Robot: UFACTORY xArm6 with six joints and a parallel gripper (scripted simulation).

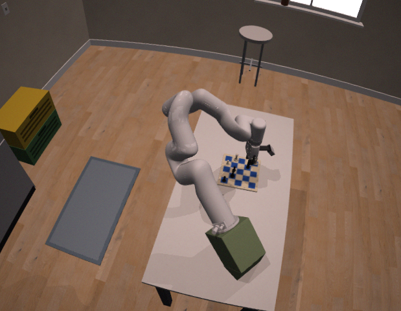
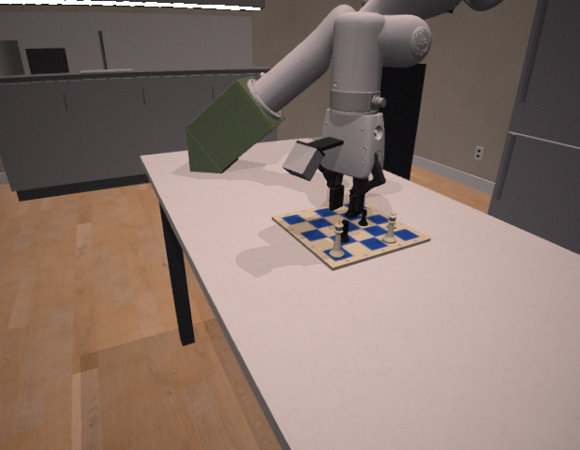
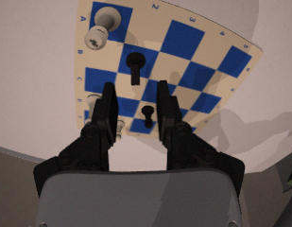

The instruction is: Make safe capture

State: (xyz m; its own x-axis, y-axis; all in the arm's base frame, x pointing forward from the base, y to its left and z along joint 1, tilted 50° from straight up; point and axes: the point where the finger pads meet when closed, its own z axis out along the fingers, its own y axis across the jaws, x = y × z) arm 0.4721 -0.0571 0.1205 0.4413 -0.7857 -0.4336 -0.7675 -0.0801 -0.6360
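Observation:
A small blue-and-tan chessboard [image 1: 240, 172] lies on the white table, and it also shows in the exterior view [image 2: 350, 232] and the wrist view [image 3: 164, 57]. My gripper [image 3: 136, 94] hangs low over the board's edge, fingers apart and pointing down. A black piece [image 3: 147, 113] stands on the board below the gap between the fingers, and it is not gripped. A smaller black pawn [image 3: 137, 63] stands further in. A white piece [image 3: 102, 28] stands at a board corner. Another white piece [image 3: 95, 97] is partly hidden behind the left finger.
The arm's green base block [image 1: 237, 245] sits at the table's near end in the top view. A third black piece [image 1: 223, 179] stands at the board corner nearest the base. A stool [image 1: 254, 35] stands beyond the table.

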